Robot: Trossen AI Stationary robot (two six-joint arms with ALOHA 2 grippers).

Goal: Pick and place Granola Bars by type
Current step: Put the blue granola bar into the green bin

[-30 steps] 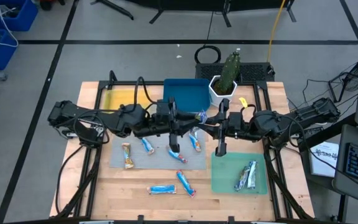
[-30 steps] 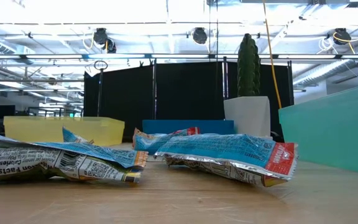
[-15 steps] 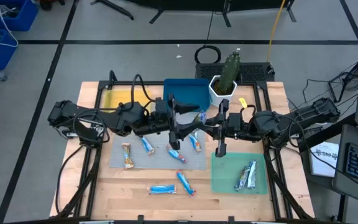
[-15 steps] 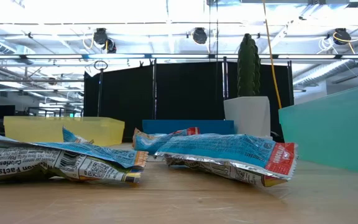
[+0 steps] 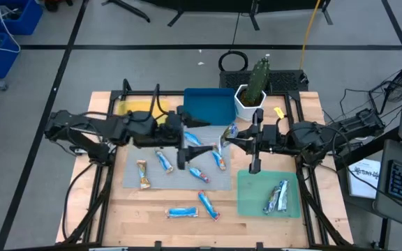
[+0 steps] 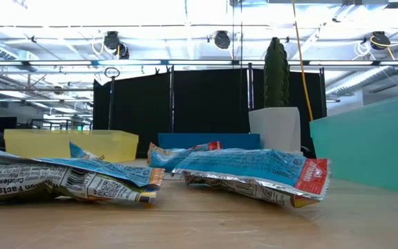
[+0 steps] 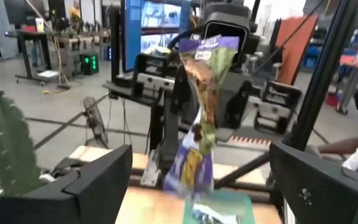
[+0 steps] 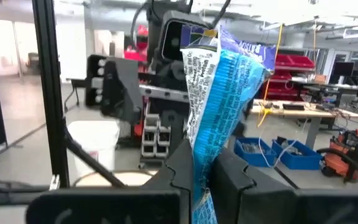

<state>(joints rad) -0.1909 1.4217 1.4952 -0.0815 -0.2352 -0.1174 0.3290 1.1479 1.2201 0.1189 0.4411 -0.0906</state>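
My right gripper (image 5: 232, 137) hovers over the middle of the table, shut on a multicoloured granola bar (image 5: 227, 130). The left wrist view shows this bar's (image 7: 199, 112) brown, purple and green side. The right wrist view shows its (image 8: 219, 93) blue printed side. My left gripper (image 5: 198, 144) faces it from the left, open, with the bar clear of its fingers (image 7: 98, 180). Several blue bars (image 5: 199, 173) lie flat on a grey mat (image 5: 176, 183). Two more (image 5: 181, 211) lie on the wood near the front edge. My right gripper pinches the bar near its middle between its two fingers (image 8: 179, 168). The fingers come level from the table's right. The bar stands roughly upright in the fingers, lifted clear of the table.
A green tray (image 5: 253, 199) at the front right holds two bars (image 5: 278, 197). A blue tray (image 5: 209, 106) and a yellow tray (image 5: 135, 108) sit at the back. A cactus in a white pot (image 5: 251, 94) stands next to the blue tray. Bars (image 6: 251, 169) fill the low view's foreground.
My left gripper has opened, let go of the bar and drawn back toward the table's left edge. My right gripper keeps the bar and has shifted a little toward the right edge.
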